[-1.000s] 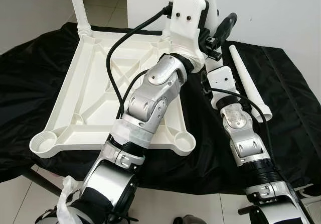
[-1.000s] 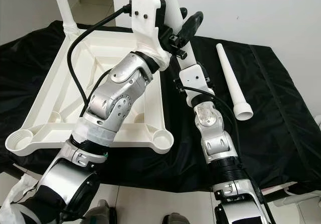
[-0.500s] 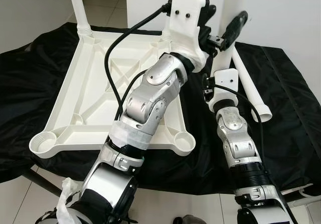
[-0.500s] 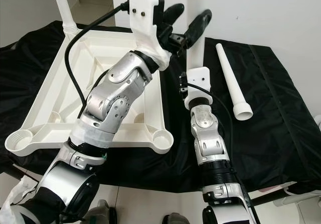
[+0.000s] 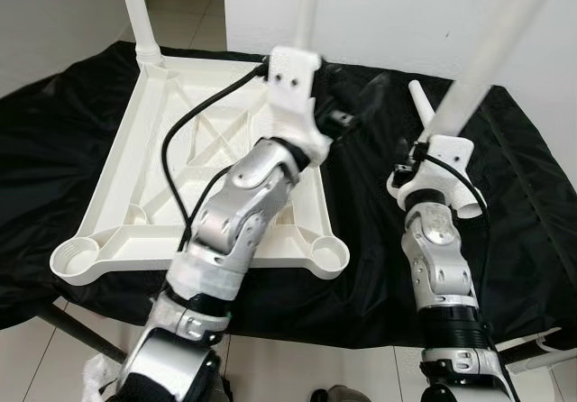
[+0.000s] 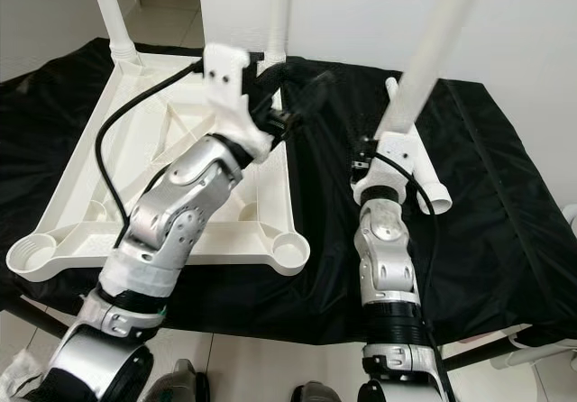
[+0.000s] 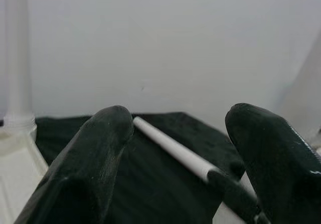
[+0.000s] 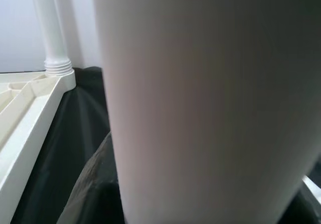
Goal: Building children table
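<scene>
Right gripper [image 6: 389, 146] is clamped on a white table leg [image 6: 435, 43], held raised and tilted above the black cloth [image 6: 505, 204]; left gripper [image 5: 356, 109] hovers with fingers apart beside the inverted tabletop [image 5: 153, 168]; another loose leg [image 5: 424, 106] lies on the cloth.

You look down on a counter [image 5: 54, 132] draped in a black cloth [image 5: 532, 204] that hangs over its near edge in folds. Behind it stands a plain white wall [image 5: 397, 14], evenly lit. Pale glossy floor tiles [image 5: 194, 10] run off at far left and show again along the near edge [image 5: 297, 375].
</scene>
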You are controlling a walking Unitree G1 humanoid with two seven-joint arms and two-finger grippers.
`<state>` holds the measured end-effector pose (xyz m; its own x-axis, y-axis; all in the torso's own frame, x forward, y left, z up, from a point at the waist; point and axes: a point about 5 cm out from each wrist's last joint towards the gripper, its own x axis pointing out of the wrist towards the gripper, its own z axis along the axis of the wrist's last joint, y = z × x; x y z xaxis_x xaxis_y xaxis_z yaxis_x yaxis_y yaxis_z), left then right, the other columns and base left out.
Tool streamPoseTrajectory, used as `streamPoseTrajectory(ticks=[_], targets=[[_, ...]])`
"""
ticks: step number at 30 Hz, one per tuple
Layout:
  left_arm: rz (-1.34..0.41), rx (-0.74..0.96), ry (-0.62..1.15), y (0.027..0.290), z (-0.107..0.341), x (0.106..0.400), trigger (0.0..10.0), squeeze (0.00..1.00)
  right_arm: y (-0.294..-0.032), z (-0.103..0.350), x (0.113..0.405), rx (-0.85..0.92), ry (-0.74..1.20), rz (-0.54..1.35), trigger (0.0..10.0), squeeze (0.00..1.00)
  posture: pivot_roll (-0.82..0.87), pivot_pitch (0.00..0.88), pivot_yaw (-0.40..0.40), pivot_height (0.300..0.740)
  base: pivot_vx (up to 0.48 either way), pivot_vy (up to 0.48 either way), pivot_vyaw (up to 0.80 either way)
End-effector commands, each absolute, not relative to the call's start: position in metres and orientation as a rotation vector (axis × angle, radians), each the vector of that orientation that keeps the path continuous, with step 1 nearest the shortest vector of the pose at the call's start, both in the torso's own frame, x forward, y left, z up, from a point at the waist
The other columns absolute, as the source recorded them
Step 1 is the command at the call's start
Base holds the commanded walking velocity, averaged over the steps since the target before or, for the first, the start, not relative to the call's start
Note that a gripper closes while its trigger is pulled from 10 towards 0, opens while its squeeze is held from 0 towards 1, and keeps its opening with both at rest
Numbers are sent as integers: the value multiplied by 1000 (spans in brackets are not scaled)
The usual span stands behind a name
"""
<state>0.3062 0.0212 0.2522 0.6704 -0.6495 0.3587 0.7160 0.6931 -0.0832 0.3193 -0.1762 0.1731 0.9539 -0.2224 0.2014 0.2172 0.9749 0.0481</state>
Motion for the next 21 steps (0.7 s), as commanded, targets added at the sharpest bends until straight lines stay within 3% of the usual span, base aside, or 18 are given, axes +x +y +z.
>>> streamPoseTrajectory(ticks=[1, 12, 21], targets=[[-950, -154, -336, 15, 248, 296, 10000, 0, -180, 177, 315, 42, -241, -231, 10000, 0, 36, 0, -50, 740, 0, 0, 0], [-1074, 3, -308, 39, 215, 272, 10000, 0, -186, 174, 304, 37, -254, -242, 10000, 0, 30, 0, -45, 740, 0, 0, 0], [-1327, 79, -223, 68, 193, 246, 10000, 0, -191, 168, 299, 25, -238, -251, 10000, 0, 43, 0, -46, 740, 0, 0, 0]])
